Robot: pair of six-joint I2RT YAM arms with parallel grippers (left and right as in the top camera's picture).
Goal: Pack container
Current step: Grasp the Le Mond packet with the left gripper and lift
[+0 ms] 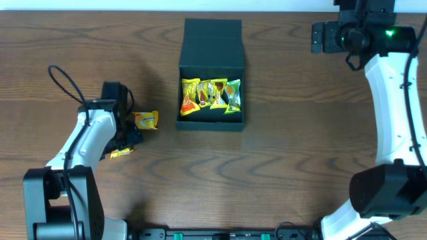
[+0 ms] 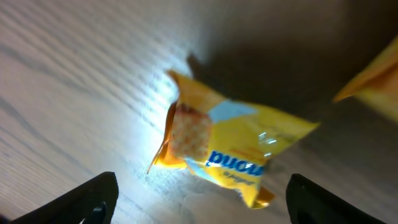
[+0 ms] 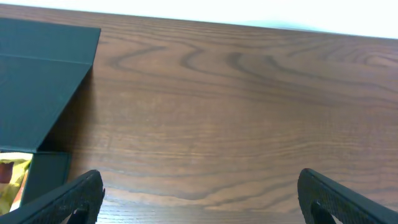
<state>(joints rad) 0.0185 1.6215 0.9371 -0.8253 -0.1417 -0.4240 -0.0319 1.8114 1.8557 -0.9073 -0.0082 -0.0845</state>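
The dark teal-green container [image 1: 211,63] stands open at the table's middle back, its flap lid laid back. Several yellow and green snack packets [image 1: 210,97] lie inside. Its lid also shows in the right wrist view [image 3: 37,74]. My left gripper [image 1: 125,140] is open, low over a yellow snack packet [image 2: 227,146] that lies on the wood between and just ahead of its fingers; in the overhead view this packet [image 1: 121,153] is partly hidden under the gripper. A second yellow packet [image 1: 146,120] lies just to the right. My right gripper [image 1: 320,37] is open and empty at the back right.
The wooden table [image 1: 280,147] carries everything. The left arm's black cable [image 1: 63,83] loops over the table at the left. The table's far edge [image 3: 249,26] meets a white wall behind the right gripper.
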